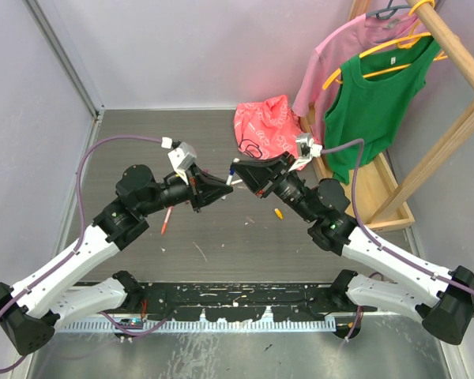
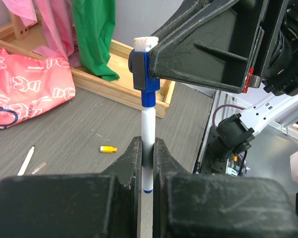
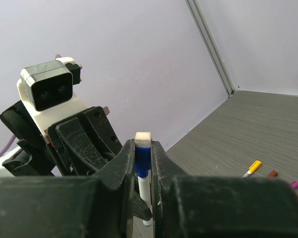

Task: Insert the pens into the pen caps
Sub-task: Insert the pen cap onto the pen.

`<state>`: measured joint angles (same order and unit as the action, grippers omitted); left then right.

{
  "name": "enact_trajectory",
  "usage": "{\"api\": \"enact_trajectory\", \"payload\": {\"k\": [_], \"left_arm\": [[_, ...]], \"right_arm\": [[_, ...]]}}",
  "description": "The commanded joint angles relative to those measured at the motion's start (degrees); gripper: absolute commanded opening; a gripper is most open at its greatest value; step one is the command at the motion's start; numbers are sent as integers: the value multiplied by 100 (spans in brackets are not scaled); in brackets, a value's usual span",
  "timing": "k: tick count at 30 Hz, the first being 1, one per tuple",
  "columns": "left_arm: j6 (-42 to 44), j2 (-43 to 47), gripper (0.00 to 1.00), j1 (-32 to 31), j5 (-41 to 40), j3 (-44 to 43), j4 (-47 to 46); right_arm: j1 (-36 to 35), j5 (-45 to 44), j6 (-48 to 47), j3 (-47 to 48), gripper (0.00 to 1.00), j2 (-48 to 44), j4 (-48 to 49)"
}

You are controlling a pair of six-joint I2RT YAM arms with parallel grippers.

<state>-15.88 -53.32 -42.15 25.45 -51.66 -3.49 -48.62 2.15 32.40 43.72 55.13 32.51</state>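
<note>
Pink bag (image 2: 25, 89), far side: printed outline shapes, no lettering I can make out.

My left gripper (image 2: 148, 148) is clenched on a white pen (image 2: 148, 124), fingers pinching it close to its blue-banded end. The pen is held clear of the table (image 1: 221, 245), mid-scene, between my two arms.

The pen's other end meets the blue cap (image 2: 140, 74). How deep it sits I cannot tell.

My right gripper (image 3: 143, 148) is clamped on that cap, whose white end shows above the fingers.

On the table right of centre lies a yellow cap (image 2: 108, 148), with a second white pen (image 2: 26, 161) near it, not touching.
</note>
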Motion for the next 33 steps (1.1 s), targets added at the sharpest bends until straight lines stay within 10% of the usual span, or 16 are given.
{"api": "enact_trajectory", "payload": {"k": [1, 18, 33], "left_arm": [[-38, 138, 0, 33, -5, -49, -301], [-47, 206, 0, 96, -105, -17, -311], [-74, 199, 0, 123, -93, -9, -345]], "right_arm": [[19, 148, 64, 224, 0, 14, 109], [19, 688, 235, -333, 1, 153, 71], [15, 259, -315, 121, 36, -351, -677]]}}
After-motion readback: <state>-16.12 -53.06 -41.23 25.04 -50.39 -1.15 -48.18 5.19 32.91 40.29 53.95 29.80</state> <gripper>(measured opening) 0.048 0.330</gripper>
